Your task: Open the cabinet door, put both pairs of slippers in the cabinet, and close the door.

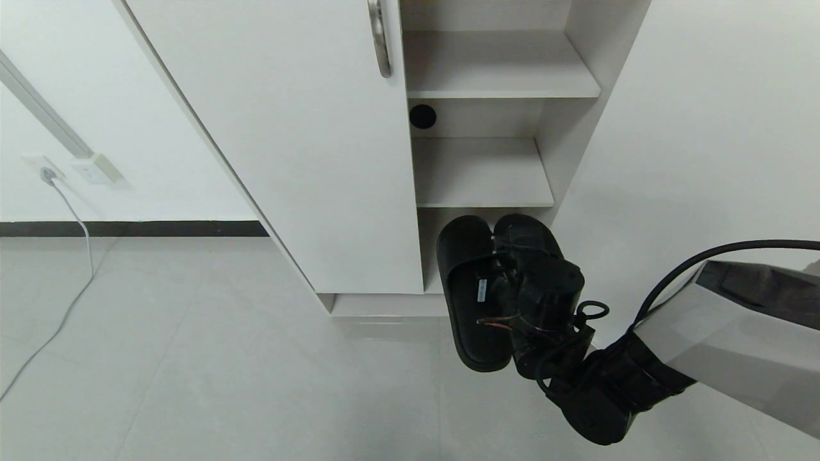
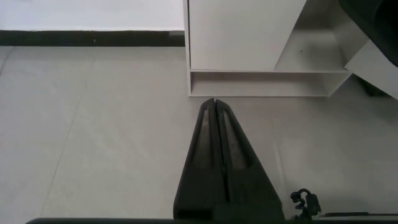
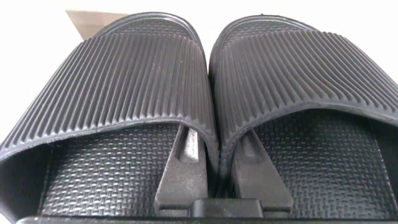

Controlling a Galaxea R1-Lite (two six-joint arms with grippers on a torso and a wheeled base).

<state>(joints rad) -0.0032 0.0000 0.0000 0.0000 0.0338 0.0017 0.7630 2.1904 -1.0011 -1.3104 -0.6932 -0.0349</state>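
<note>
Carrying a pair of black slippers (image 1: pixel 474 301) into the cabinet (image 1: pixel 288 160) is, I judge, the step in hand. In the head view the right pincer (image 1: pixel 506 275) holds them off the floor (image 1: pixel 256 384), just in front of the lowest compartment (image 1: pixel 430 256) on the cabinet's open side, below the shelf (image 1: pixel 480 173). The two lie side by side and touching, footbeds up. Their toes point at the opening and their heels toward the robot, so the long axis runs straight from the robot into the cabinet. The next move probably calls for a low, level push forward, keeping the toes under the shelf edge, then letting go once the soles rest inside. In the left wrist view the left pincer (image 2: pixel 215 106) hangs over the floor, its fingers pressed together with nothing between them, aimed at the cabinet (image 2: pixel 249 37) base. In the right wrist view the right pincer (image 3: pixel 214 180) has one finger slid under each of the ribbed straps (image 3: pixel 124 81), clamping the slippers' (image 3: pixel 298 149) inner walls together, with the toes pointing away from the wrist.
</note>
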